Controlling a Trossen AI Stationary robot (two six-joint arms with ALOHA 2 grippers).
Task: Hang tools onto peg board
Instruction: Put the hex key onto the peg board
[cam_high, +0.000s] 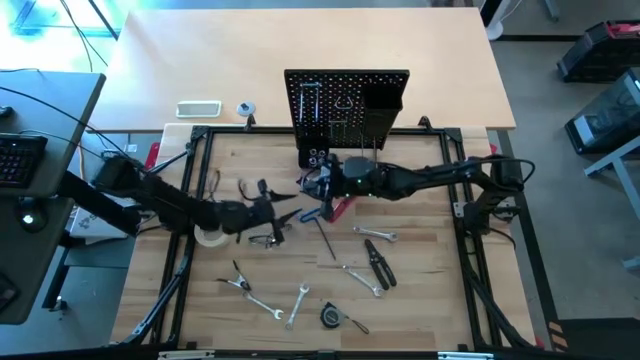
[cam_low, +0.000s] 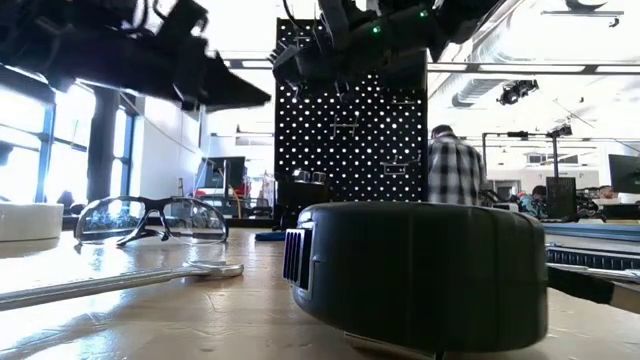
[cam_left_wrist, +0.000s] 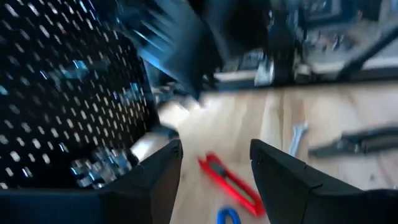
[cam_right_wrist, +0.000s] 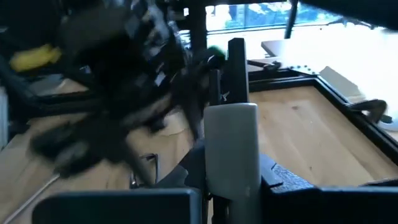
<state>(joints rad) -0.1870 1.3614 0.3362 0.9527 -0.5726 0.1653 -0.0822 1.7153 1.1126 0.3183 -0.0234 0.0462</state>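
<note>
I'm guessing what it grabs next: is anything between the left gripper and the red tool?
Nothing tall. The open left gripper faces the red-handled tool on bare wood; only a bit of a blue tool lies at its near end.

Wooden table, glasses, wrenches, pliers, tape roll

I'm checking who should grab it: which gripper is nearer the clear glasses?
Left. The left gripper hovers well above the clear glasses; the right gripper is farther away, near the peg board.
</note>
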